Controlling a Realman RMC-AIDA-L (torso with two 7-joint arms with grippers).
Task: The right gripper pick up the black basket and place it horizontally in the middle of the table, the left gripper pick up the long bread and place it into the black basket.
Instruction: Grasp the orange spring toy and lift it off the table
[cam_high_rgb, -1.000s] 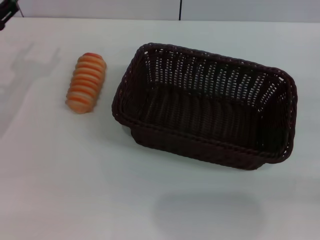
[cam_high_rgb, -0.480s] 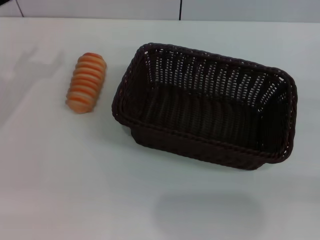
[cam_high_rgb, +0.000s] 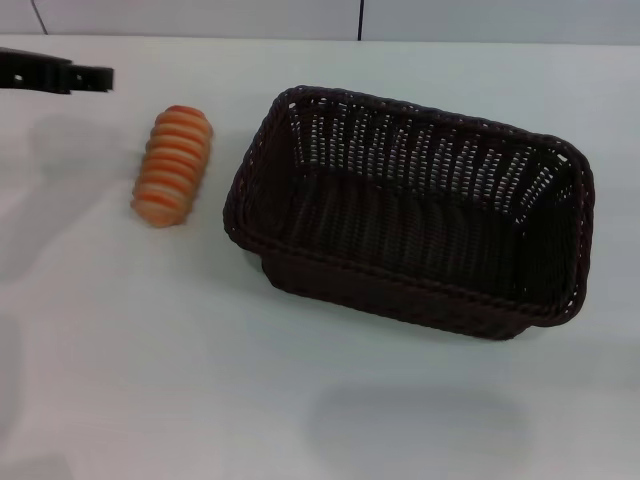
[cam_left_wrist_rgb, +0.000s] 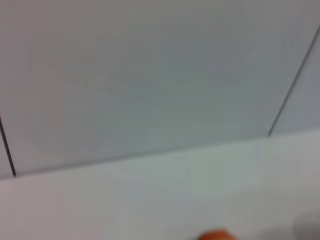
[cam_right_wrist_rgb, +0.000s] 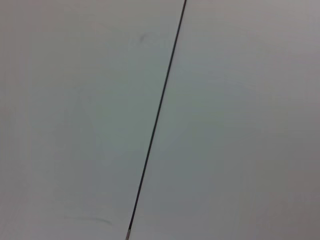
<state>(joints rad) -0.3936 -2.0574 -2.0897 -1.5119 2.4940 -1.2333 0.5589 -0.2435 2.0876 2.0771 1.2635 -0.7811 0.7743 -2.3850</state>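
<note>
While the black basket (cam_high_rgb: 410, 210) stands on the table (cam_high_rgb: 150, 350) in the head view, its long side runs from left to right with a small turn, so the right end sits a little nearer to the robot than the left end. It rests right of the table's middle, its open side looks up, and the inside holds nothing. Its braided rim goes all around and the open-weave walls slope down to a dark bottom. The long bread (cam_high_rgb: 173, 166) lies flat on the table just left of the basket, apart from it with a strip of white surface between them. The loaf shows its orange-brown top with pale cross ridges, and its long axis points away from the robot, slightly leaning. At the far left edge of the head view, the left gripper (cam_high_rgb: 92, 78) enters as a dark flat shape above the table, beyond and left of the bread and not touching it; whether it is spread or pressed together I cannot tell. A soft shadow lies on the table under it. The left wrist view shows a pale wall with thin dark seams, the table edge, and a small orange piece of the bread (cam_left_wrist_rgb: 216, 235) at the border. The right wrist view shows only a pale surface with one dark seam.
</note>
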